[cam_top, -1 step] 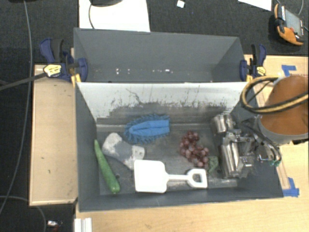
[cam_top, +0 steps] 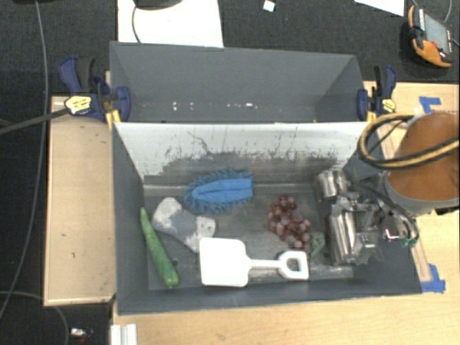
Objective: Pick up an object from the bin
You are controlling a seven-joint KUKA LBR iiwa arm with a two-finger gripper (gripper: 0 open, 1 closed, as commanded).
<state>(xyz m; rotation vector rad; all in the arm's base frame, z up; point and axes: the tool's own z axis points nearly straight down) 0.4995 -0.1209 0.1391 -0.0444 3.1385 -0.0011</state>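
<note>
My gripper (cam_top: 343,254) hangs low at the bin's right side, its metal fingers pointing down toward the floor near the front wall. A bunch of dark red toy grapes (cam_top: 288,221) lies just to its left. In front of the grapes lies a white toy shovel (cam_top: 241,264), its handle loop (cam_top: 293,265) close to the gripper's left. A small dark green piece (cam_top: 317,246) sits between the grapes and the gripper. I see nothing between the fingers.
A blue spiky brush-like thing (cam_top: 220,190) lies at the back middle. A clear crumpled plastic piece (cam_top: 175,220) and a green cucumber-like stick (cam_top: 158,249) lie on the left. The arm comes in over the right wall.
</note>
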